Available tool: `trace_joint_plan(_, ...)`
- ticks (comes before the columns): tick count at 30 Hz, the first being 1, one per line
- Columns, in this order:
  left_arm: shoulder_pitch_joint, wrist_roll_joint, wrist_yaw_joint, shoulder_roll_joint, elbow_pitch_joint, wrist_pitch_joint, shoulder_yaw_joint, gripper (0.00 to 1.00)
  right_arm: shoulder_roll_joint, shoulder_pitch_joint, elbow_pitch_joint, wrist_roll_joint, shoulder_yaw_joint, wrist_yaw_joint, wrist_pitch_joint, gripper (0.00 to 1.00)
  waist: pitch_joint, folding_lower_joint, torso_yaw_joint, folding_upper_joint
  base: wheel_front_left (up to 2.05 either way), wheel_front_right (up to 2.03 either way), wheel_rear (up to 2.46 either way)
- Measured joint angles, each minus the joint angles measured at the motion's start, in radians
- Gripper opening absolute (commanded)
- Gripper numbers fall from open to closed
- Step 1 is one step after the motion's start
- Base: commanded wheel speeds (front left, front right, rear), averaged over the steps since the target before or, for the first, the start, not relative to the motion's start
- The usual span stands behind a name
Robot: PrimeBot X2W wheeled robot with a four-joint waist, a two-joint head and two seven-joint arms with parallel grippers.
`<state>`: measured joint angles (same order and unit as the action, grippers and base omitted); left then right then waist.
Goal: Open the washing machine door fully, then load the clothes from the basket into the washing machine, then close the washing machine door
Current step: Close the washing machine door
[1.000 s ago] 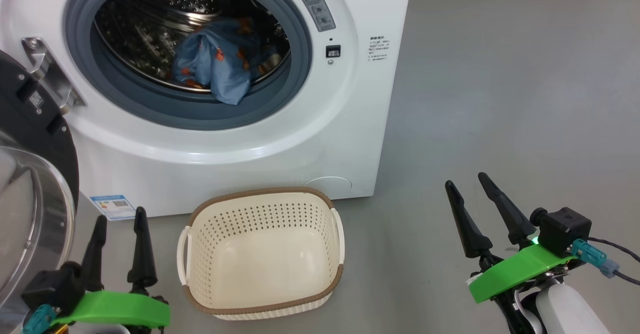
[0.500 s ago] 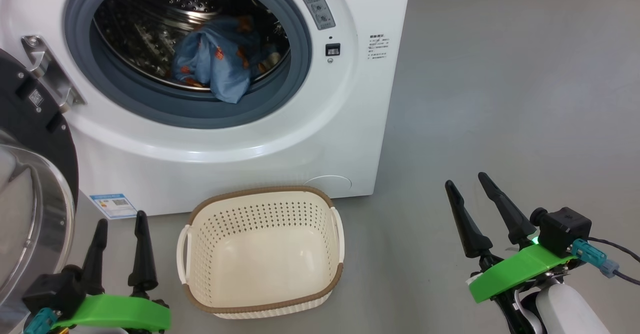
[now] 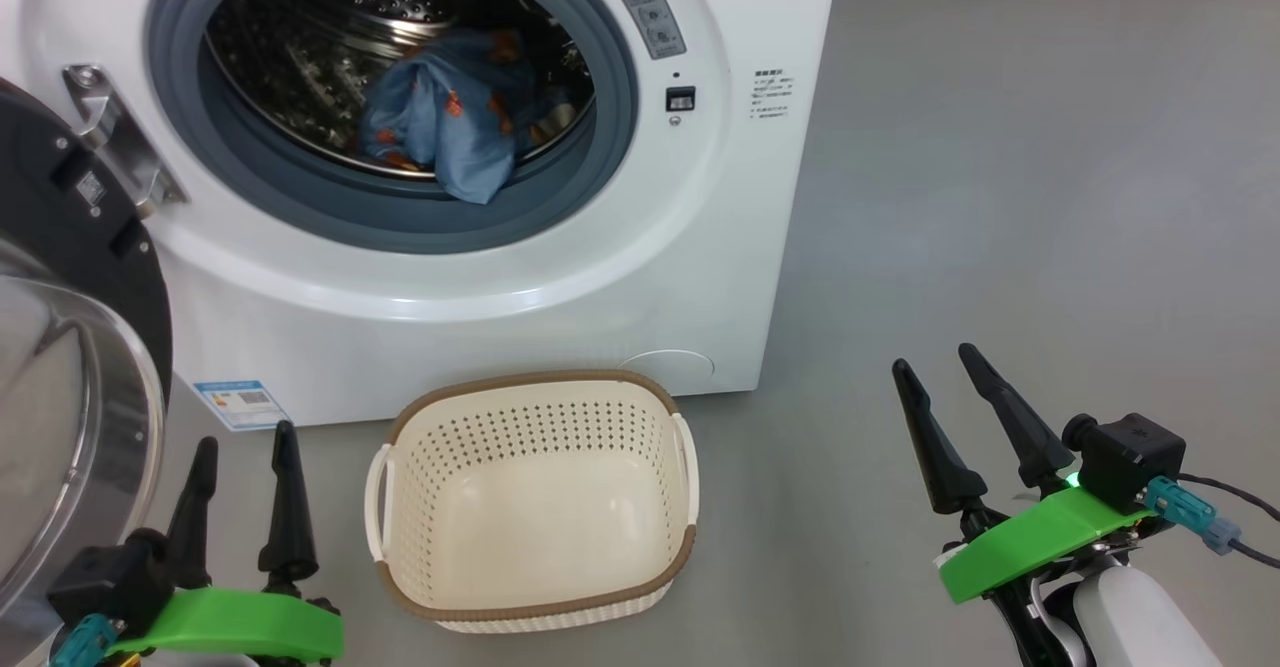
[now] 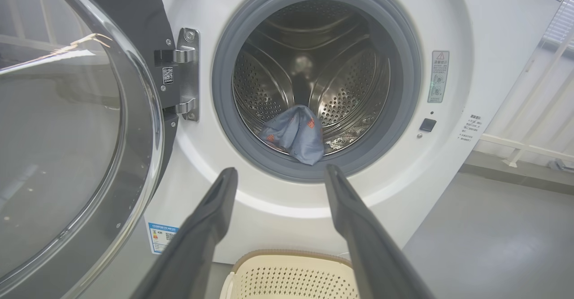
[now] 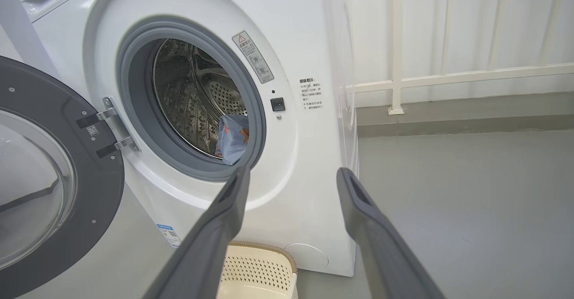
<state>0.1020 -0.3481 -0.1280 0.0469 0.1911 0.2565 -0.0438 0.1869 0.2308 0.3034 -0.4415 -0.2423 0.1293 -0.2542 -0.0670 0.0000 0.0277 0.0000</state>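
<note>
Grey floor [image 3: 1000,197]: white front-loading washing machine [image 3: 640,277], black-rimmed round glass door [image 3: 70,367] swung open left. Orange-printed light blue cloth [image 3: 450,127] in steel drum [image 3: 280,77], its tip on grey gasket [image 3: 400,232]. Cream perforated basket [image 3: 530,382] empty. Jaws of left gripper [image 3: 245,435] and right gripper [image 3: 934,357] wide apart, holding nothing. Advice: tuck cloth inward before closing.

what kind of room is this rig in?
Likely a laundry corner or test bay: a white front-loading washing machine on bare grey floor, a cream basket before it, white railing and curtain beyond.
</note>
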Motion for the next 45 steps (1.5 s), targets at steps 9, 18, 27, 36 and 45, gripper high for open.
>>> trace_joint_plan(9, 0.0, 0.0, 0.0, 0.0, 0.001, 0.0, 0.004, 1.0, 0.0, 0.0, 0.0, 0.0, 0.004, 0.0, 0.0, 1.0, -0.001, 0.0, -0.046, 0.0, 0.0, 0.0, 0.0)
trace_joint_plan(18, 0.0, 0.02, 0.0, 0.0, 0.003, 0.0, 0.003, 1.0, 0.0, 0.0, 0.006, -0.004, -0.012, 0.0, 0.0, 1.0, 0.007, 0.0, -0.125, 0.0, 0.0, 0.0, 0.0)
trace_joint_plan(27, -0.001, 0.029, 0.0, 0.0, 0.014, 0.0, 0.003, 1.0, 0.0, 0.0, 0.015, -0.01, -0.027, 0.0, 0.0, 1.0, 0.021, 0.0, -0.226, 0.0001, 0.0, 0.0, 0.0)
trace_joint_plan(36, -0.013, 0.037, 0.0, 0.001, 0.027, 0.0, 0.007, 1.0, 0.001, -0.018, 0.022, -0.018, -0.045, 0.0, 0.0, 1.0, 0.036, 0.0, -0.328, 0.0001, 0.0, 0.0, 0.0)
trace_joint_plan(45, -0.025, 0.044, 0.009, 0.001, 0.028, 0.0, 0.014, 1.0, 0.0, -0.023, 0.027, -0.019, -0.052, 0.0, 0.0, 1.0, 0.05, 0.0, -0.416, 0.0, 0.0, 0.0, 0.0)
